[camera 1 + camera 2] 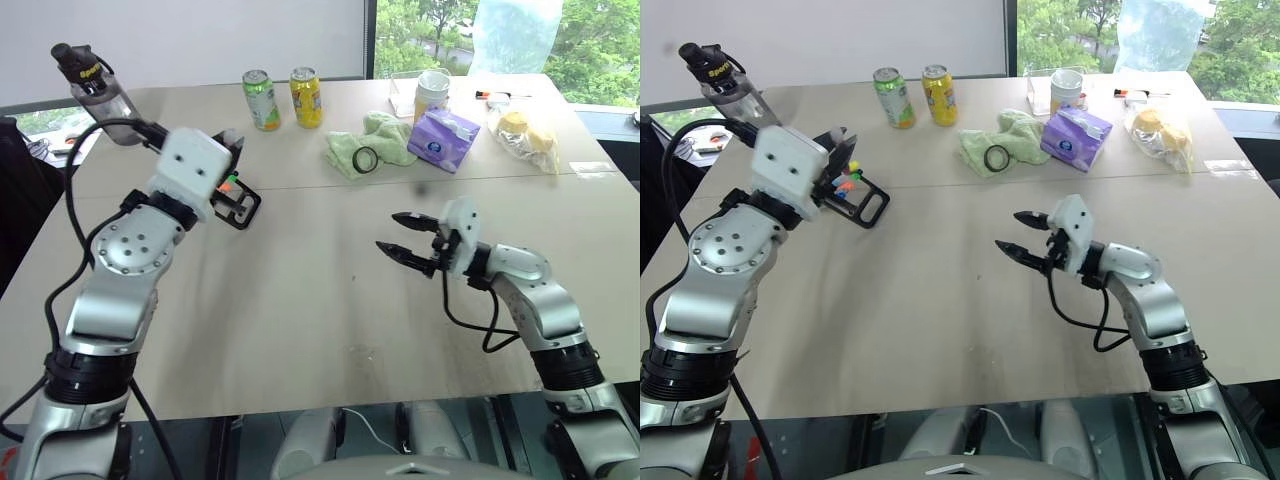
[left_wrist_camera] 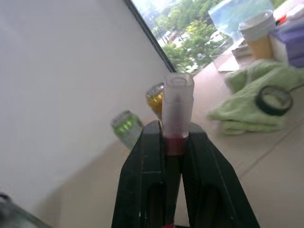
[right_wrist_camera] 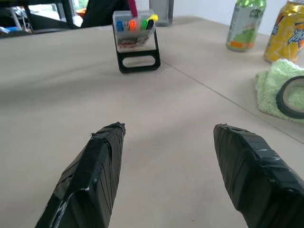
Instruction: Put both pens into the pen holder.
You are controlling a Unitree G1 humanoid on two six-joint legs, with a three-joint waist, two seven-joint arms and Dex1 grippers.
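Left wrist view gives the closest look at the pen (image 2: 176,111): the left gripper (image 2: 175,142) has its two black fingers (image 2: 142,185) pressed tight on the dark barrel, with the pinkish translucent cap sticking out past the fingertips. Its long axis runs in line with the fingers, cap end leading away from the wrist, toward the blurred green can (image 2: 127,129) and yellow can (image 2: 156,97) by the wall. From the head views this pen is hidden behind the white wrist housing.

Right wrist view shows what the head views half conceal: the pen holder (image 3: 136,42) stands upright on its black loop frame on the table (image 3: 156,118), with blue, orange, green and yellow caps lined up in its top, and a pink-red tip rising just behind it at 12 o'clock. In the right eye view the holder (image 1: 855,195) sits at the left gripper's (image 1: 840,160) 5 o'clock, just beside it.

The right gripper (image 1: 402,236) hovers over bare table at the holder's 4 o'clock, well apart, its fingers (image 3: 92,173) spread with nothing between them. Beyond, at 1 o'clock from it, lie a green cloth (image 1: 375,145) bearing a roll of black tape (image 1: 366,158) and a purple tissue pack (image 1: 443,138). A grey water bottle (image 1: 95,85) stands at the table's far left corner.
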